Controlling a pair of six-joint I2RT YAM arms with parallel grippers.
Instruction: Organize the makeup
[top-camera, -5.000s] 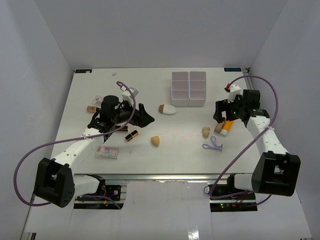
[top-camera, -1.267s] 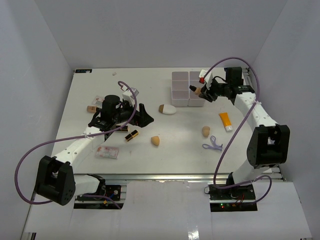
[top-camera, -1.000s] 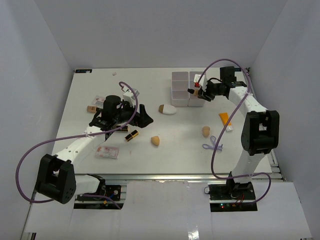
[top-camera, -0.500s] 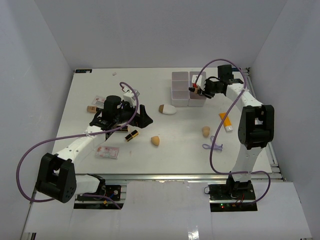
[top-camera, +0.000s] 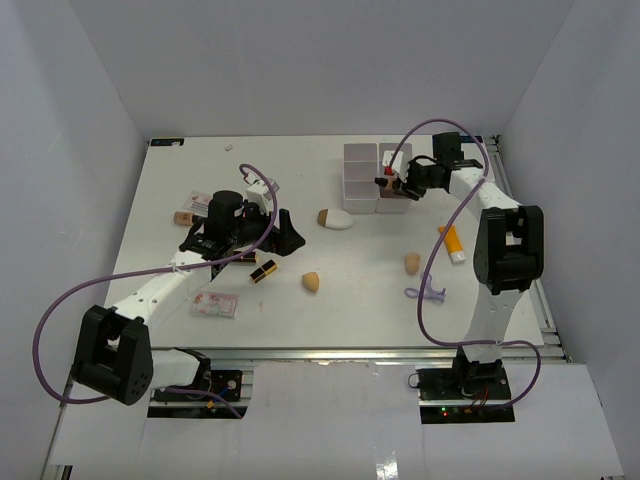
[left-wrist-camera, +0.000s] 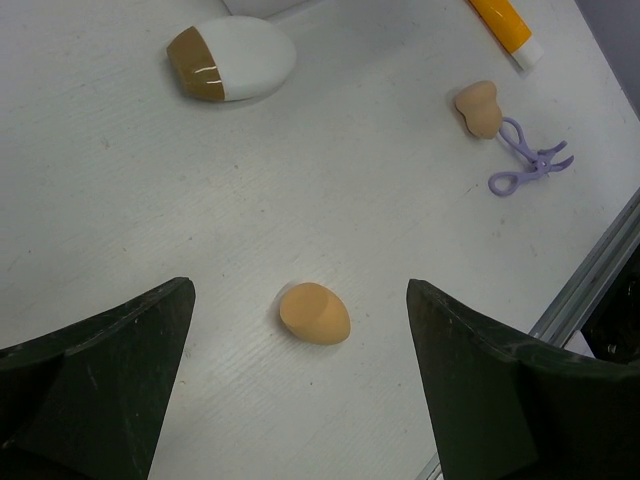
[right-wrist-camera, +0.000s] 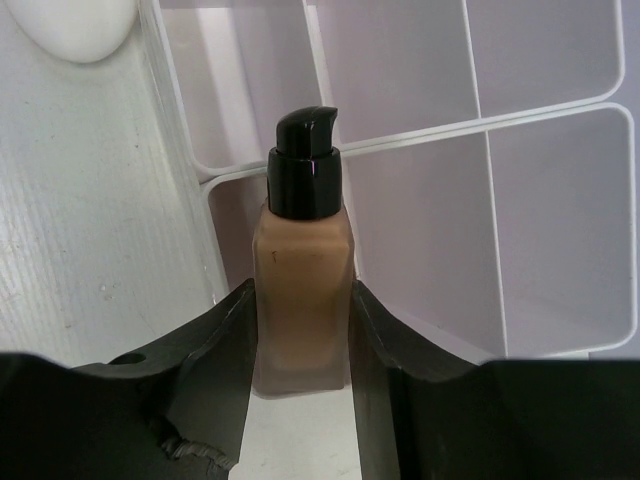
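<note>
My right gripper (right-wrist-camera: 300, 305) is shut on a tan foundation bottle (right-wrist-camera: 300, 250) with a black pump cap, held over the white compartment box (right-wrist-camera: 420, 130); the gripper (top-camera: 395, 183) hangs at that box's front right part. My left gripper (left-wrist-camera: 298, 300) stands open above the table, an egg-shaped sponge (left-wrist-camera: 313, 313) lying below its gap. On the table lie the white oval piece with brown tip (top-camera: 336, 218), a sponge (top-camera: 312, 282), a second sponge (top-camera: 411, 263), the purple loop (top-camera: 425, 293), the orange-white bottle (top-camera: 451, 242) and the black-and-gold lipstick (top-camera: 264, 271).
A pink packet (top-camera: 214, 304) lies near the left arm and a small tan item (top-camera: 184, 215) sits at the far left. The box (top-camera: 362, 180) stands at the back middle, its compartments showing no contents in the right wrist view. Side walls enclose the table.
My right arm has carried the foundation bottle from the right side of the table to the box and edged slightly left over it. The left arm has stayed put.
</note>
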